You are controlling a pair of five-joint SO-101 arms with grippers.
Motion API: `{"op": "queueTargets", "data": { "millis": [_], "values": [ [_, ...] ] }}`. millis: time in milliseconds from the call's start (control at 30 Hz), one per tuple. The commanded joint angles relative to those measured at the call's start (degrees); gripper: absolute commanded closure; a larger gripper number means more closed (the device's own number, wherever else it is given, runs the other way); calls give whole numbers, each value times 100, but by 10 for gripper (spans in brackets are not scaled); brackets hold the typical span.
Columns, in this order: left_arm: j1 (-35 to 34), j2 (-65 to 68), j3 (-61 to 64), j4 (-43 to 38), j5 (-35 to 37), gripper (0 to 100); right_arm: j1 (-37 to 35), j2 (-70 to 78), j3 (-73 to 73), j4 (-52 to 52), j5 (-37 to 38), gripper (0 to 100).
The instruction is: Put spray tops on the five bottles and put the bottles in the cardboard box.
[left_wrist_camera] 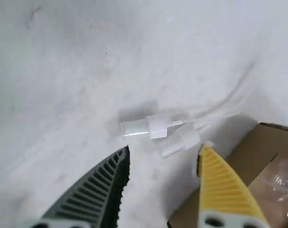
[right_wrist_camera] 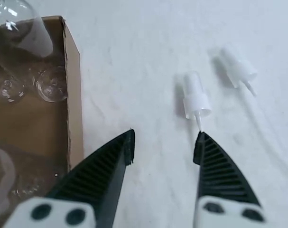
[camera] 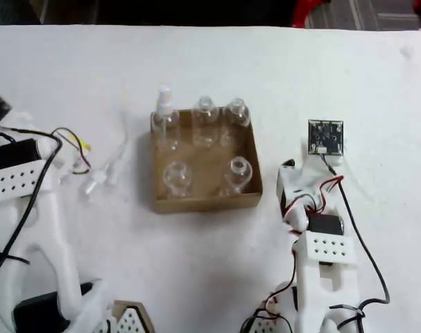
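Observation:
The cardboard box (camera: 203, 201) sits mid-table with five clear bottles upright inside. The back-left bottle (camera: 165, 128) wears a spray top (camera: 164, 97); the other bottles (camera: 205, 114) (camera: 238, 173) are uncapped. Two loose spray tops (camera: 102, 173) lie left of the box. In the left wrist view they (left_wrist_camera: 151, 128) (left_wrist_camera: 181, 140) lie just beyond my open left gripper (left_wrist_camera: 165, 149), with a box corner (left_wrist_camera: 267, 156) beside them. My right gripper (right_wrist_camera: 165, 134) is open over the table beside the box wall (right_wrist_camera: 72, 95). Two more spray tops (right_wrist_camera: 196, 99) (right_wrist_camera: 238, 71) lie ahead of it.
A small black circuit board (camera: 326, 137) with a cable lies right of the box, next to the right arm (camera: 314, 236). The left arm (camera: 16, 177) and its loose wires (camera: 71, 146) occupy the left side. The table's far half is bare white.

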Motion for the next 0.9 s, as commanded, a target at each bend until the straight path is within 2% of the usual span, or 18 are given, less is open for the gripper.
{"op": "queueTargets", "data": {
  "millis": [0, 167, 300, 433, 600, 700, 767, 867],
  "values": [
    [92, 22, -97, -35, 554, 729, -48, -4, -53, -127, 70, 815],
    [84, 224, 431, -615, 554, 737, -48, 4, -53, -127, 70, 815],
    [92, 1165, 273, -791, 554, 740, -48, 4, -53, -127, 70, 815],
    [171, 1903, -466, 79, 510, 743, -48, 4, -44, -127, 70, 815],
    [497, 1991, -1723, 1468, 229, 745, -48, 4, -44, -127, 70, 815],
    [734, 2044, -2127, 1705, 237, 752, -48, 4, -44, -127, 70, 815],
    [813, 2053, -2013, 1565, 220, 812, -48, 4, -44, -127, 70, 815],
    [954, 2053, -1697, 1196, 26, 954, -48, 4, -44, -127, 70, 815]
  ]
}}
